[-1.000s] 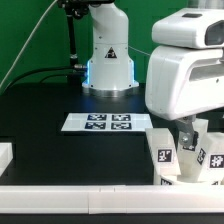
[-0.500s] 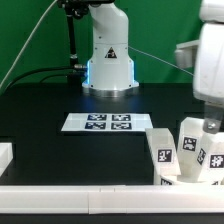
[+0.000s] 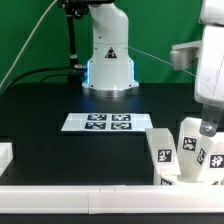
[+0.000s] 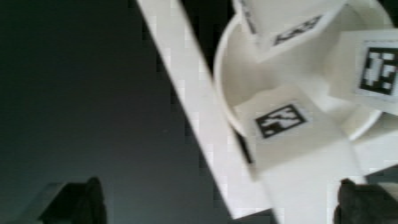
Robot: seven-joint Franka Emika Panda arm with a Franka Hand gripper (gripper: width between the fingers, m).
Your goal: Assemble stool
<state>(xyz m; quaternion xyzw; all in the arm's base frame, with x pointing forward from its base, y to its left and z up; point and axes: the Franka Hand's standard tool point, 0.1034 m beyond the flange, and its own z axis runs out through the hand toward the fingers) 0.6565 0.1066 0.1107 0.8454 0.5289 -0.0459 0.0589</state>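
Observation:
Three short white block legs with black-and-white tags cluster at the exterior view's lower right: one (image 3: 160,152), a second (image 3: 192,140) and a third (image 3: 214,156). In the wrist view their tagged faces (image 4: 281,120) (image 4: 375,70) lie on the round white seat disc, whose curved rim (image 4: 228,85) shows. My gripper (image 3: 207,127) hangs just above this cluster at the exterior view's right edge. It is open, and its dark fingertips (image 4: 75,200) stand far apart, holding nothing. The gripper's midpoint (image 4: 222,205) sits over the white rail beside the disc.
The marker board (image 3: 97,122) lies in the middle of the black table. The robot base (image 3: 108,60) stands behind it. A plain white rail (image 3: 90,194) runs along the front edge, also seen as a diagonal strip (image 4: 183,95). A white block (image 3: 5,155) is at the exterior view's left.
The arm has swung toward the exterior view's right and no longer hides the legs. The gripper has stayed open, and the parts have not moved.

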